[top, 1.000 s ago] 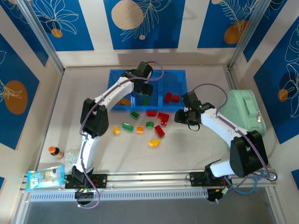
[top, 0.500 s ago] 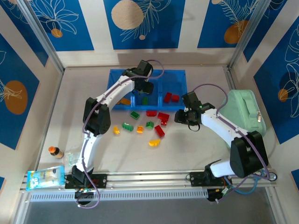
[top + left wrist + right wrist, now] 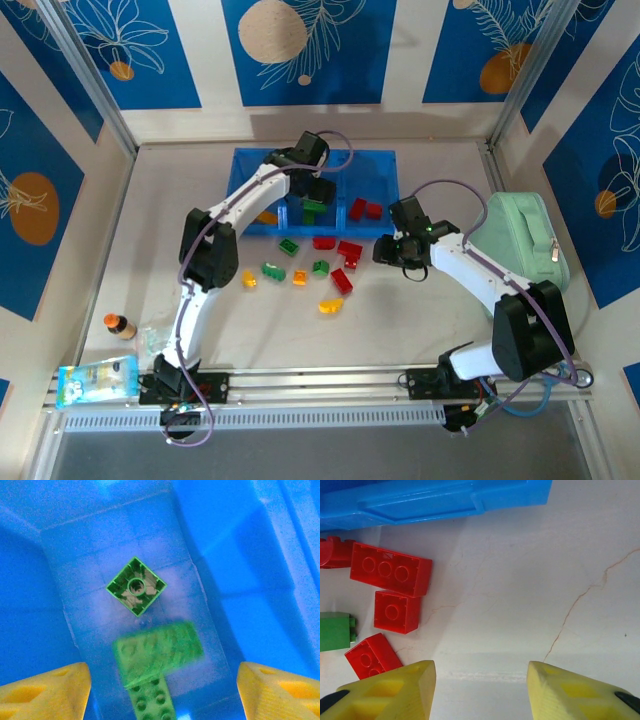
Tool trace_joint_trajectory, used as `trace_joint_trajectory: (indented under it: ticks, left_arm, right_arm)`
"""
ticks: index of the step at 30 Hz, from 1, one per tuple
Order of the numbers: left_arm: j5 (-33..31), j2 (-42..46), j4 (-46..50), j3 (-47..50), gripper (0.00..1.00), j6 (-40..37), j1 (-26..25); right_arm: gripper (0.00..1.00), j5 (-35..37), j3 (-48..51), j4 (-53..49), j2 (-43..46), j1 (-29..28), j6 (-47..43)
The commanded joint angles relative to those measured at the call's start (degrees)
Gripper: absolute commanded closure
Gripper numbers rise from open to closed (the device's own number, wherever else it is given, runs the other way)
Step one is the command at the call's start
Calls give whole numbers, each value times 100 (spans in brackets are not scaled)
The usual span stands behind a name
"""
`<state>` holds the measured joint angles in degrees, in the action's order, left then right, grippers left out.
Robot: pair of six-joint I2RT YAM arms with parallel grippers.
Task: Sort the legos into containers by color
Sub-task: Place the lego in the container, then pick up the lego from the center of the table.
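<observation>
Left end effector [image 3: 162, 692] hangs spread above the middle compartment of the blue tray [image 3: 372, 168] — green bricks [image 3: 136, 586] lie inside. Right end effector [image 3: 480, 690] spread, empty, over the worktop [image 3: 520, 580] beside red bricks [image 3: 390, 570].

1. Red legos [image 3: 342, 281]: six.
2. Green legos [image 3: 273, 270]: six.
3. Yellow-orange legos [image 3: 330, 305]: four.
4. Tray compartments [image 3: 378, 182]: three, at 12 o'clock.
5. Mint case [image 3: 520, 240]: one, at 3 o'clock.
6. Small bottle [image 3: 120, 325] and packet [image 3: 97, 378]: one each, at 8 o'clock.
</observation>
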<state>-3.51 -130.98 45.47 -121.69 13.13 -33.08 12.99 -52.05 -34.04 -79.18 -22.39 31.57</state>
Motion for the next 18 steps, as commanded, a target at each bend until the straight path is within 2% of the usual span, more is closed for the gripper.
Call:
trace_joint_trajectory:
  ticks: [1, 9, 15, 18]
  left_arm:
    - [87, 570, -67, 135, 22, 0, -75]
    - [87, 1456, -290, 650, 22, 34, -143]
    - [175, 2446, -791, 1824, 22, 113, -186]
    - [122, 2981, -1053, 2650, 22, 214, -177]
  right_arm:
    - [47, -132, 20, -28, 101, -102, 34]
    - [42, -139, -51, 95, 79, -362, -124]
    - [33, -272, -202, 245, -125, -798, -463]
    - [32, -190, -405, 180, -377, -1080, -626]
